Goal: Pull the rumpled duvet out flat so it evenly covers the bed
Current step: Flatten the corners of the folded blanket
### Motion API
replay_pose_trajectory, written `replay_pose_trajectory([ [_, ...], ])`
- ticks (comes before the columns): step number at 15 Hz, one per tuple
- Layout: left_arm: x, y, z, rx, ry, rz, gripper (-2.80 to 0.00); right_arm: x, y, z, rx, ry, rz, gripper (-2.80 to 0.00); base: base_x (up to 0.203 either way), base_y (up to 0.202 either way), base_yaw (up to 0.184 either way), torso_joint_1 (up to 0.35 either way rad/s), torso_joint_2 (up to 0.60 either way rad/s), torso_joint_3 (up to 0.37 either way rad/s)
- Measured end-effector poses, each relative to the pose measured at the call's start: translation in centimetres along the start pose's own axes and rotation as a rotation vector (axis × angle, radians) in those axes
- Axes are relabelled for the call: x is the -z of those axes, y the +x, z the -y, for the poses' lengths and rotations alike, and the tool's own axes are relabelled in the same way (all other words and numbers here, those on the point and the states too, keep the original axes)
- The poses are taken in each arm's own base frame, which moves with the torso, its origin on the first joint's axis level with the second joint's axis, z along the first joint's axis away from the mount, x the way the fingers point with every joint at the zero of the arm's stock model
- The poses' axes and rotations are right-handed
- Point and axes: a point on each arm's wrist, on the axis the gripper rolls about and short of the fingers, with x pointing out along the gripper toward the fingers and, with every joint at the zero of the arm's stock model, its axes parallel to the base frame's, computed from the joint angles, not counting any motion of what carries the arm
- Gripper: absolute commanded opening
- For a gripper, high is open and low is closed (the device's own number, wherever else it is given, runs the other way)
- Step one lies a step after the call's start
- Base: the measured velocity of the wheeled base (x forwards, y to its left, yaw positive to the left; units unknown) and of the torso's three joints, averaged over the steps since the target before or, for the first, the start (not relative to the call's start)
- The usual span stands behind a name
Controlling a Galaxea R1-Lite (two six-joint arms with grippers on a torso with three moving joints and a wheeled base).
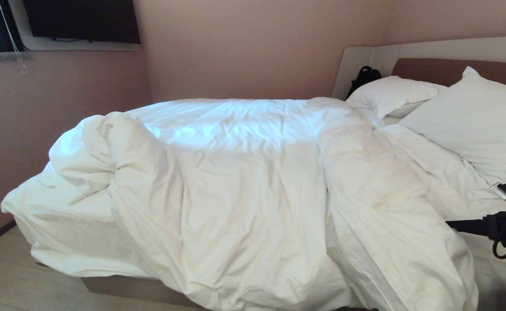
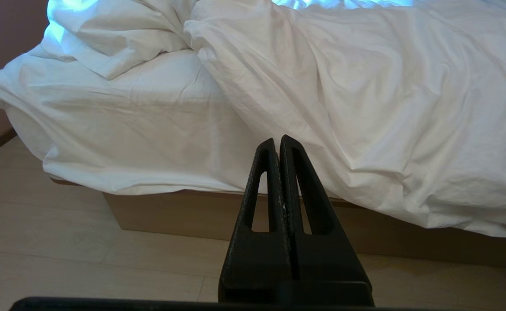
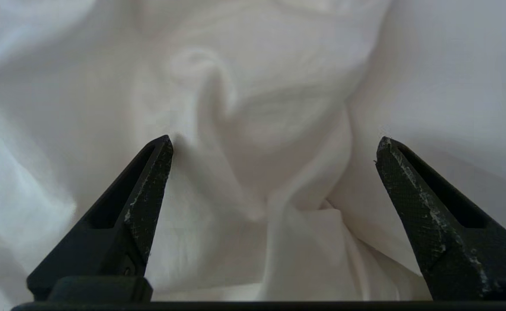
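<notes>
Right gripper [image 3: 274, 144] spread wide just over duvet [image 1: 253, 181] folds, likely lining up a pinch to pull it flat; left gripper [image 2: 278, 144] pressed together, parked off bed [image 2: 175, 211].

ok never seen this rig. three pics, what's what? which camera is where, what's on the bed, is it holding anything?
It is a two-armed robot on wheels, with a camera on its head and one behind each gripper.

The head view looks down at the bed, where the duvet is bunched toward the foot corner, leaving some sheet bare. Two pillows lie by the headboard. The right arm pokes in at the right edge.

The left wrist view shows the left gripper shut, holding nothing, off the bed above the floor.

The right wrist view shows the right gripper open wide, close over creased white fabric, with nothing between its fingers. Which fabric that is I cannot tell.
</notes>
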Motion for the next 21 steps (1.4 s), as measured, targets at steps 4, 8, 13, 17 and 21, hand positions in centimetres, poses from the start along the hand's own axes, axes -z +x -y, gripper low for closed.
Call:
replay_pose_trajectory([
  [4,0.0,0.0,0.0,0.0,0.0,0.0,-2.8,0.7,1.4,-0.3,-0.034,-0.018,-0.032,0.0,0.0,0.0,0.0,0.0,0.0,0.0],
  [8,0.0,0.0,0.0,0.0,0.001,0.0,-2.8,1.5,2.7,-1.7,-0.081,-0.011,-0.067,0.0,0.0,0.0,0.0,0.0,0.0,0.0],
  [13,0.0,0.0,0.0,0.0,0.0,0.0,-2.8,1.7,3.0,-3.1,-0.12,-0.01,-0.073,0.0,0.0,0.0,0.0,0.0,0.0,0.0],
  [17,0.0,0.0,0.0,0.0,0.0,0.0,-2.8,2.0,3.0,-3.3,-0.124,-0.002,-0.077,0.0,0.0,0.0,0.0,0.0,0.0,0.0],
  [21,0.0,0.0,0.0,0.0,0.0,0.0,-2.8,2.3,3.0,-3.3,-0.124,0.0,-0.081,-2.8,0.0,0.0,0.0,0.0,0.0,0.0],
])
